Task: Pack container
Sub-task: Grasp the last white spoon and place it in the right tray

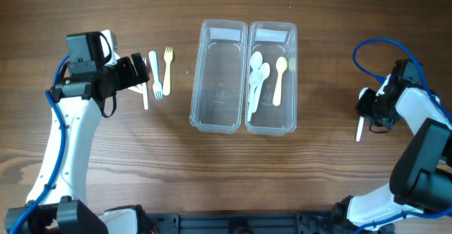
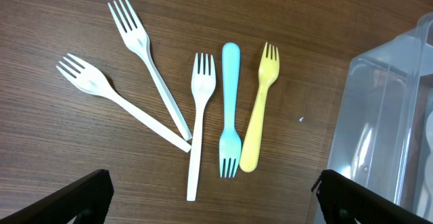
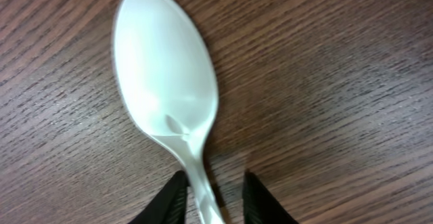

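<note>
Left pincer [image 2: 211, 183] is held wide apart over five plastic forks [image 2: 203, 88] on the tabletop [image 2: 304, 48]. Right pincer [image 3: 211, 187] is set slightly apart around a white spoon [image 3: 166, 82] handle, well away from the clear containers [image 1: 219, 85].

A strip of bare wood lies between the yellow fork [image 1: 168, 66] and the wall of the left container [image 1: 195, 85]; a finger could probably pass there. The white forks [image 2: 201, 116] meet at their handle ends, and the blue fork [image 2: 230, 109] touches the yellow one, so no gap there. The left container's top is open; spoons [image 1: 256, 75] lie in the right container [image 1: 292, 85]. Wide bare table [image 1: 325, 121] separates it from the right gripper [image 1: 363, 117].
</note>
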Action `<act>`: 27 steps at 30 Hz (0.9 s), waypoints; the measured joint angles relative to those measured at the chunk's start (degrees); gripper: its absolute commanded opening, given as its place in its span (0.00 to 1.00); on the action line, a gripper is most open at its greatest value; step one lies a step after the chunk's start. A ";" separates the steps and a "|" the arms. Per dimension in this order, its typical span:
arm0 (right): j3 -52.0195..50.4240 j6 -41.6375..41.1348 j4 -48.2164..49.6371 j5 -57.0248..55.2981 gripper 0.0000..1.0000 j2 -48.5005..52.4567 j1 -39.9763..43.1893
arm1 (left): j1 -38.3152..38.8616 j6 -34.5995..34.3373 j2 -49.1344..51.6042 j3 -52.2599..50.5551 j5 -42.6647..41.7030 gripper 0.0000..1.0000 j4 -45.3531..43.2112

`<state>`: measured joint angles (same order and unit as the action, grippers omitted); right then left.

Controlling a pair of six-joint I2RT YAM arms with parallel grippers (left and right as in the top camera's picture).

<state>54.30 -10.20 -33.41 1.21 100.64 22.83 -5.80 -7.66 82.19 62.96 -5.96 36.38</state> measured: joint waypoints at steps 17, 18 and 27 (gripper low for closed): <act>11.76 -3.23 -3.56 13.64 0.04 -13.66 -9.90 | 0.00 0.00 0.00 0.00 -0.02 1.00 -1.22; 12.52 -3.96 -2.49 15.08 0.04 -16.26 -13.97 | 0.00 0.00 0.00 0.00 -0.02 1.00 -1.22; 12.96 -5.01 -1.01 15.23 0.39 -6.71 -37.07 | 0.00 0.00 0.00 0.00 -0.13 1.00 -2.03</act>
<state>67.26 -15.20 -34.41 16.45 93.93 -14.24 -5.80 -7.66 82.19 62.96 -6.09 34.35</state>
